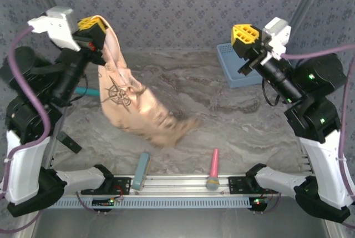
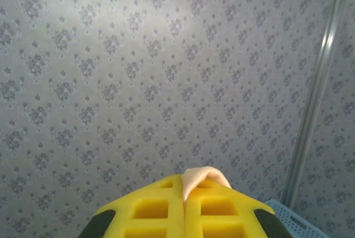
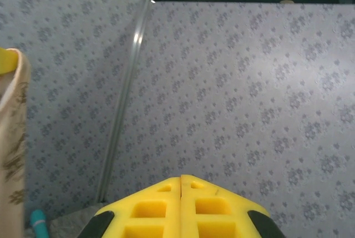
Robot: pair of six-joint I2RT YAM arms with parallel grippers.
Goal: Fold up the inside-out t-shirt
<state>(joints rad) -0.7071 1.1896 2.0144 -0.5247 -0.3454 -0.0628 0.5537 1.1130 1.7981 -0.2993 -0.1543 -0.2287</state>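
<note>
hanging from the left gripper (image 1: pixel 91 25), jaws pinched on one edge, the inside-out t-shirt (image 1: pixel 126 104) swings limp above the table (image 1: pixel 238 132); light and floppy, it will likely bunch, so the right gripper (image 1: pixel 244 34), jaws closed on nothing, should take a second hem corner.

No words, numbers or brand names can be read in any view. The one mark that stands out is a dark compass-rose drawing printed on the inside-out t-shirt (image 1: pixel 133 107), on the cloth hanging just below the left pincer (image 1: pixel 91 25). Fainter brown printing lies lower on the cloth, farther from that pincer, too blurred to read.
</note>
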